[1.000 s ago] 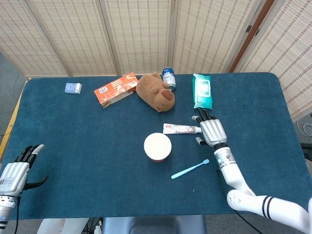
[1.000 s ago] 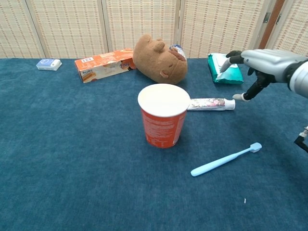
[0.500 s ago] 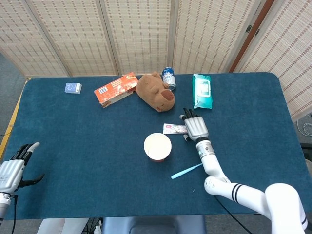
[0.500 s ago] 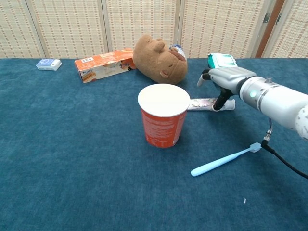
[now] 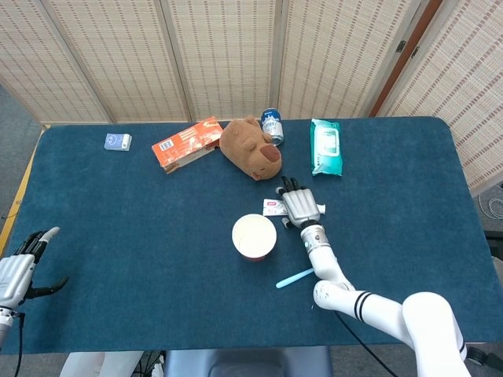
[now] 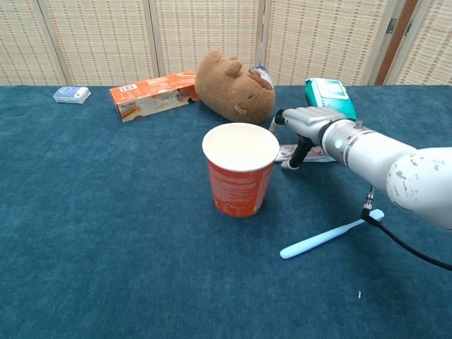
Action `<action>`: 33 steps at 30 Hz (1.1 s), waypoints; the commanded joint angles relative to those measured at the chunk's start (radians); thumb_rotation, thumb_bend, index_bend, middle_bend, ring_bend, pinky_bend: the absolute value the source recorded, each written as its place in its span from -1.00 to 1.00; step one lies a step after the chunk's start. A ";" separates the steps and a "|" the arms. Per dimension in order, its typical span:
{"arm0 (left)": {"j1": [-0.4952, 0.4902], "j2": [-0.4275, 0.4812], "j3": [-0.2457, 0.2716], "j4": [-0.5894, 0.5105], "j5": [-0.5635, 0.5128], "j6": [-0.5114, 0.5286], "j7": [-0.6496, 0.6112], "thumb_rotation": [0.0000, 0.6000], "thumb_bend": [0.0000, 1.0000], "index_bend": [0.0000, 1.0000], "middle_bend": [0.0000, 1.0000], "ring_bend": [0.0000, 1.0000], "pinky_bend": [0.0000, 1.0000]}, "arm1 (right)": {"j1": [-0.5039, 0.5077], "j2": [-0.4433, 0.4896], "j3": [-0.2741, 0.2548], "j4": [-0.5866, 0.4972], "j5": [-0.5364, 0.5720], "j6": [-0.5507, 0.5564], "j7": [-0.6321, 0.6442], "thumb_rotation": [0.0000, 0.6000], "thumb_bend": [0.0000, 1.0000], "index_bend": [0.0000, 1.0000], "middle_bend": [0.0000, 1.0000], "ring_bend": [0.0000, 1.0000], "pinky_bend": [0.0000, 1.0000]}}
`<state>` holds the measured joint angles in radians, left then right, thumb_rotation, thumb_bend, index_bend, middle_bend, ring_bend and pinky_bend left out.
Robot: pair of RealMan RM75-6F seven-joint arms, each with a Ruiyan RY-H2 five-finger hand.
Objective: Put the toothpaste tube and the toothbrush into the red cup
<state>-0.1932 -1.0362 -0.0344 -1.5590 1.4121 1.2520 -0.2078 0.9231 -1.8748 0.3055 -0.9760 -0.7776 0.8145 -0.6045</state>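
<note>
White toothpaste tube [image 6: 311, 152] lying flat under right hand [image 6: 305, 121], fingers spread over it, grip unclear, red paper cup [image 6: 240, 169] just left, light-blue toothbrush [image 6: 329, 235] nearer, left hand [image 5: 17, 272] open at near-left table edge

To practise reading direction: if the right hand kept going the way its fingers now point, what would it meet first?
Probably the plush toy: in the head view the right hand points up-table over the toothpaste tube, though depth is unclear.

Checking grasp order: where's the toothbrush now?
The toothbrush lies flat on the table, right of and nearer than the red cup, under the right forearm.
</note>
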 commanded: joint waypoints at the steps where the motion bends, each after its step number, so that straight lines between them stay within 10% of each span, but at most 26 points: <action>1: 0.000 0.001 0.000 0.001 0.000 -0.001 -0.003 1.00 -0.56 -0.96 -0.75 -0.84 -0.49 | 0.011 -0.009 0.004 0.010 0.010 -0.005 -0.008 1.00 -0.64 -0.32 -0.90 -1.00 -0.46; 33: -0.005 0.011 0.001 0.003 -0.007 -0.016 -0.026 1.00 -0.56 -0.96 -0.74 -0.83 -0.49 | 0.082 -0.019 0.001 -0.009 0.212 0.055 -0.234 1.00 -0.56 -0.26 -0.91 -1.00 -0.48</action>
<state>-0.1981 -1.0256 -0.0337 -1.5563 1.4048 1.2358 -0.2341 1.0049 -1.8936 0.3068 -0.9844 -0.5659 0.8691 -0.8389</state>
